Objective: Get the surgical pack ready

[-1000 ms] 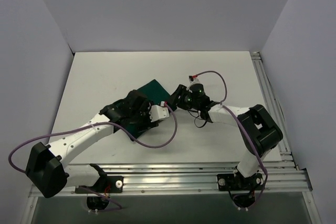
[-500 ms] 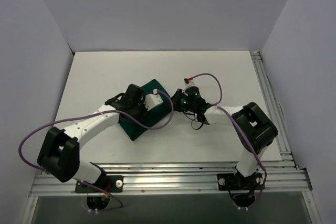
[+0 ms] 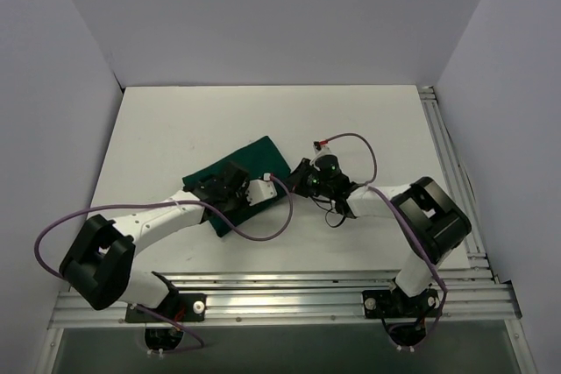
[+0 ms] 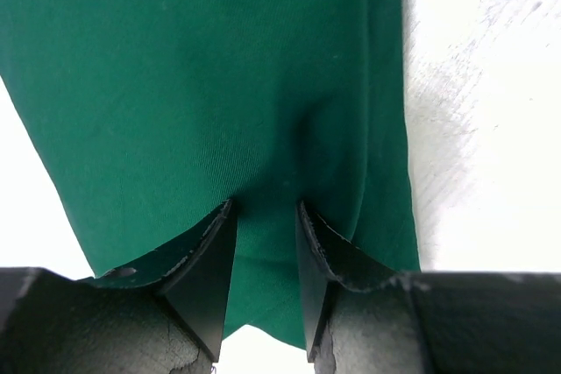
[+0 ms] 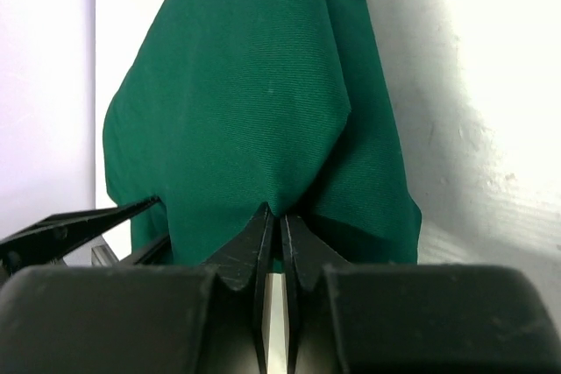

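Note:
The surgical pack shows only as a folded dark green drape (image 3: 256,153) lying on the white table, slanting from near left to far right. My left gripper (image 3: 230,185) sits on its middle. In the left wrist view its jaws (image 4: 266,203) are part way closed with the drape (image 4: 202,67) lying unpinched beneath them. My right gripper (image 3: 295,178) is at the drape's right edge. Seen from the right wrist, the gripper (image 5: 274,209) is shut on a raised fold of the green cloth (image 5: 245,85).
The white table (image 3: 175,120) is walled on three sides. Metal rails (image 3: 443,137) run along its right edge and more along the near edge. Purple cables (image 3: 263,236) loop beside both arms, one crossing just in front of the drape.
My left gripper came down to the drape and its jaws narrowed over the cloth. The right gripper's jaws went from open to shut on the drape's edge.

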{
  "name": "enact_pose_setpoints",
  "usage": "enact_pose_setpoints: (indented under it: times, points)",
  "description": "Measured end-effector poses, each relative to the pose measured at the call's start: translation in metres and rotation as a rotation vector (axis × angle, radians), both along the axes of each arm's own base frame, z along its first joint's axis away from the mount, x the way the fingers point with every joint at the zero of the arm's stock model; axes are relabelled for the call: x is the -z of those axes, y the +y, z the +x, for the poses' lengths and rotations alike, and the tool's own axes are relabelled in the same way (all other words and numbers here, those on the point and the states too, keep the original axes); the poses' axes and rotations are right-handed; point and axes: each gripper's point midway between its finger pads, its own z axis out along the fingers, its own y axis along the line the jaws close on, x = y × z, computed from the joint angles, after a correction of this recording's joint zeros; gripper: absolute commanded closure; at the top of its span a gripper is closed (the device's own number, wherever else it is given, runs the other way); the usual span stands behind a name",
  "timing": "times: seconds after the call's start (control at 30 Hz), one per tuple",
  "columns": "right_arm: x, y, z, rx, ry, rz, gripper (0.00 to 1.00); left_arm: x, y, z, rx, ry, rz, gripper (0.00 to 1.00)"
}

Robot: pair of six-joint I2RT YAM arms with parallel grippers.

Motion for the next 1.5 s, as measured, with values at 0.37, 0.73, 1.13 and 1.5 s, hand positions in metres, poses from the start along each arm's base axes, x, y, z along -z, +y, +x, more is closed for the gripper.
enact_pose_setpoints:
  times: [0.37,0.73,1.13,1.5]
  points:
    - [-0.031,-0.032,-0.014,-0.003,-0.016,-0.138,0.43,-0.034,0.015,-0.016,0.006,-0.009,-0.014,0.44]
    - [-0.102,-0.018,0.071,-0.089,-0.210,-0.243,0.21,-0.083,0.051,0.022,-0.251,-0.065,-0.141,0.18]
    - [0.027,0.009,0.067,-0.307,-0.046,-0.270,0.51,-0.030,0.094,0.034,-0.428,0.007,-0.096,0.16]
    - [0.023,-0.012,0.027,-0.264,-0.059,-0.189,0.45,-0.001,0.115,0.043,-0.491,0.032,-0.051,0.16]
